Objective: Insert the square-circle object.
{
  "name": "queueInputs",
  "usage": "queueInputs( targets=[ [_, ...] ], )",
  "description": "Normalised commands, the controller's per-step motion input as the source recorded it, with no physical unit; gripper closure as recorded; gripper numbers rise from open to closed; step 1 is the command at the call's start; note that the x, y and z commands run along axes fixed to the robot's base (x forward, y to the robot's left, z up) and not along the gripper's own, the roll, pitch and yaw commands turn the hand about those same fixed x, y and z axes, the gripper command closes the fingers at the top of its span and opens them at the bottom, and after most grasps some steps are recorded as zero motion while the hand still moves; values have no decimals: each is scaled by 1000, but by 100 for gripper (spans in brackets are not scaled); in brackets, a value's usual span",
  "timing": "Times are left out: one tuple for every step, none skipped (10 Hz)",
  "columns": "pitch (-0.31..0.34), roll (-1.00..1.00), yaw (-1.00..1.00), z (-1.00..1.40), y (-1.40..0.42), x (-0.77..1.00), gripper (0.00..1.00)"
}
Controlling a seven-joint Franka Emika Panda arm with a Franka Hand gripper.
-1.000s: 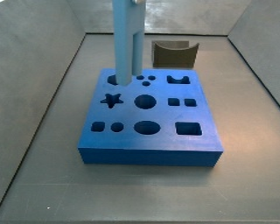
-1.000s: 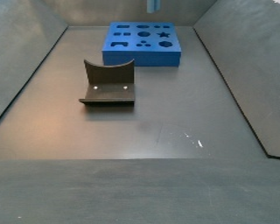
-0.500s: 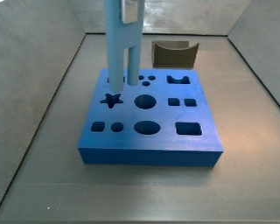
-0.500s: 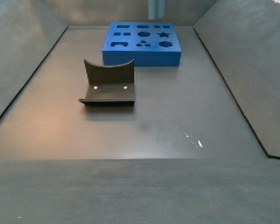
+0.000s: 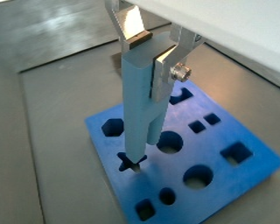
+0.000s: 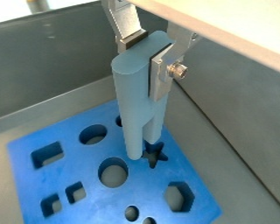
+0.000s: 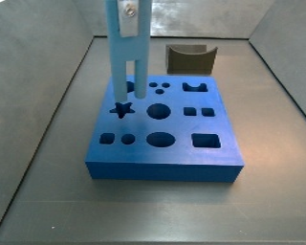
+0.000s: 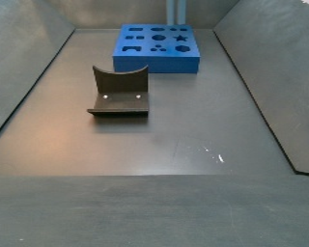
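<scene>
Hanging from gripper (image 5: 152, 45): square-circle object (image 5: 142, 105).

A dull grey floor (image 8: 157, 154) lies between sloping grey walls (image 8: 266, 87), lit softly from above.

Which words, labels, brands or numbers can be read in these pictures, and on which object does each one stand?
None: no words, numbers or brand marks are readable in any view.
Tall light-blue forked bar, held in the claw: plain.
Wide darker-blue block with shaped holes: only cut-out shapes, no text.
Dark brown block with a curved notch: plain.
Grey floor: unmarked.
</scene>
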Motion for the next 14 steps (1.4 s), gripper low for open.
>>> queueInputs(
  targets=[
    [61,161,-997,-171,-31,-91,100],
    [59,164,-1000,-171,-43,-86,100],
    [20,87,-983,0,-131,0,100],
    [0,0,-820,-26,-409,37,100],
    [-6,-100,-631,-74,-466,0,100],
    [0,-329,-377,-240,-320,0,100],
    [0,-381,-274,-314,-286,0,100],
    [9,-401,-200,-257,-294,0,100],
    [11,-421,-106,-214,-143,23,100],
    [26,-359,-51,-223,-69,20,100],
    [23,-294,-43,-151,-51,0,100],
    [20,-351,0,-206,-23,-3,100],
    [0,-381,0,-194,0,-97,100],
    [0,-347,0,-140,0,-174,100]
  ],
)
